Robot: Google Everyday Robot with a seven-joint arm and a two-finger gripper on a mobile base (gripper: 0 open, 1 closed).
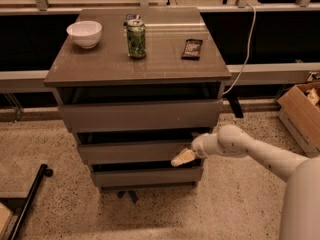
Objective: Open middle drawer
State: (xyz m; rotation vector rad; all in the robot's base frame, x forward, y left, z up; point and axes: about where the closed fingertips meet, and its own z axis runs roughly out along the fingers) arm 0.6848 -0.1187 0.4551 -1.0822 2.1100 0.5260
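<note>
- While three drawers stack beneath it, the surface (105, 66) carries small things.
- Between the taller top drawer (140, 115) and the shorter bottom drawer (145, 177) sits the middle drawer (130, 151).
- At its right end, by the lower edge, is the tool (183, 157); spread or pressed together, I cannot tell.
- On top: bowl (84, 33), can (136, 39), dark packet (192, 48).

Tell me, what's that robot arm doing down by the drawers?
The robot is reaching its arm toward a grey-brown cabinet with three drawers. Its gripper is at the right end of the middle drawer, right up against the front panel, ready to open it. The drawer does not look pulled out yet. On top of the cabinet sit a white bowl, a green can and a dark packet, which nobody is touching.
</note>
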